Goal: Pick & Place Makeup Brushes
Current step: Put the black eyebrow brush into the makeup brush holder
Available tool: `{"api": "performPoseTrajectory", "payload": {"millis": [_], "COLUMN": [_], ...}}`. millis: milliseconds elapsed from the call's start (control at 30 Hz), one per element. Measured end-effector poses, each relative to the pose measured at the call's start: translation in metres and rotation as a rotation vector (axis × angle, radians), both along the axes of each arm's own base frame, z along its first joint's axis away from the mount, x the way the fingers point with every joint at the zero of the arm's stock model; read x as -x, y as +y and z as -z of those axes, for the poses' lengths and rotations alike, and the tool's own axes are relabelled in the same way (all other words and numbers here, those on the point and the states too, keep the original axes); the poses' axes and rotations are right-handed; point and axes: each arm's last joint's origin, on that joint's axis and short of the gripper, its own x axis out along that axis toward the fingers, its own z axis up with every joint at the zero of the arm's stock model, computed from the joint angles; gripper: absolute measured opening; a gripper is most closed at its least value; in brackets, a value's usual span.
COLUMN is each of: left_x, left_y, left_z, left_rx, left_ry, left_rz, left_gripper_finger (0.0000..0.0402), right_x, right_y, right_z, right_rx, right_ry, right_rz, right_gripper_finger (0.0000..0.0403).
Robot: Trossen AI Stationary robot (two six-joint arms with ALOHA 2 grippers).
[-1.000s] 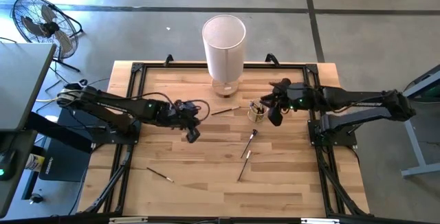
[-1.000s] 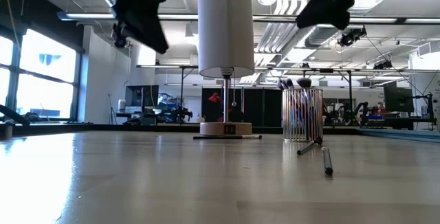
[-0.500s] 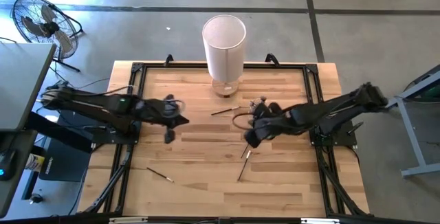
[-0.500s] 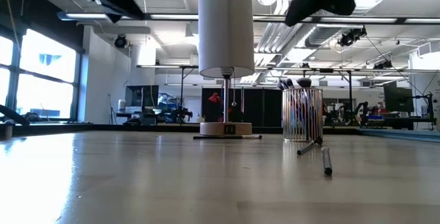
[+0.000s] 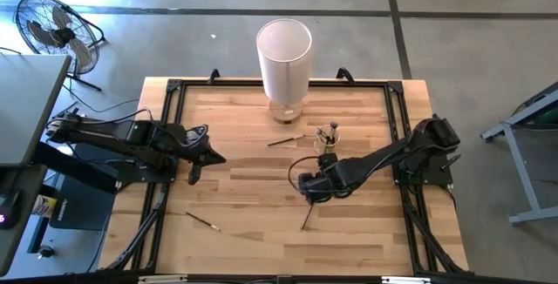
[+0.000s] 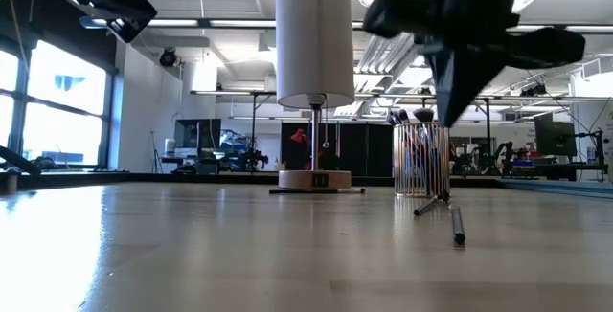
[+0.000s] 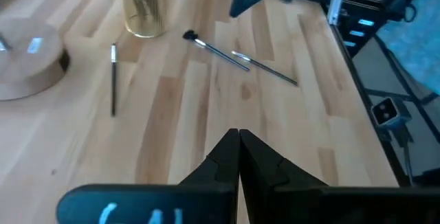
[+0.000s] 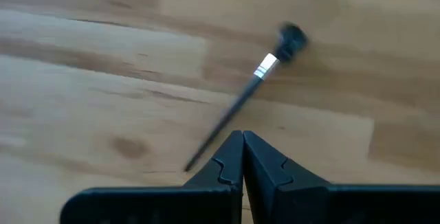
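Observation:
Several makeup brushes stand in a clear yellowish cup (image 5: pixel 327 136) (image 6: pixel 421 159). Loose brushes lie flat on the table: one near the lamp base (image 5: pixel 286 139), one at the near left (image 5: pixel 202 221), two near the middle (image 5: pixel 307 217). My right gripper (image 8: pixel 242 141) (image 5: pixel 309 184) is shut and hovers above a dark-tufted brush with a silver ferrule (image 8: pixel 265 69), clear of the table in the low view (image 6: pixel 455 73). My left gripper (image 7: pixel 238 141) (image 5: pixel 209 156) is shut and held high at the table's left side.
A tall white cylinder lamp (image 5: pixel 284 57) (image 6: pixel 314 34) stands on a round wooden base at the far edge, left of the cup. A black frame (image 5: pixel 166 127) runs along the table's sides. Bare wood lies between the two arms.
My right gripper has left the cup and swung toward the table's near edge and left, coming down over the loose brushes in the middle. My left gripper has drawn back toward the table's left edge. The brushes and the cup have stayed where they were.

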Motion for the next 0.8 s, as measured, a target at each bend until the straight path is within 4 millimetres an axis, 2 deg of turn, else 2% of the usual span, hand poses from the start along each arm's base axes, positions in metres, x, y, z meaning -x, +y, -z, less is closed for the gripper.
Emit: {"api": "performPoseTrajectory", "payload": {"millis": [167,500,800], "left_x": [-0.001,-0.001,-0.001], "left_y": [-0.001,-0.001,-0.001], "left_z": [0.004,0.005,0.005], "left_rx": [0.012,0.014,0.013], "left_ry": [0.012,0.015,0.016], "left_rz": [0.018,0.03,0.028], "left_gripper_finger": [0.0001,0.0001,0.0001], "right_x": [-0.004,-0.006,-0.002], "right_y": [-0.015,-0.063,-0.083], "right_z": [0.022,0.051,0.08], "right_rx": [-0.026,-0.041,-0.087], "right_ry": [0.095,0.142,0.029], "right_rz": [0.148,0.284,0.337], "right_gripper_finger": [0.0024,0.011,0.0123]}}
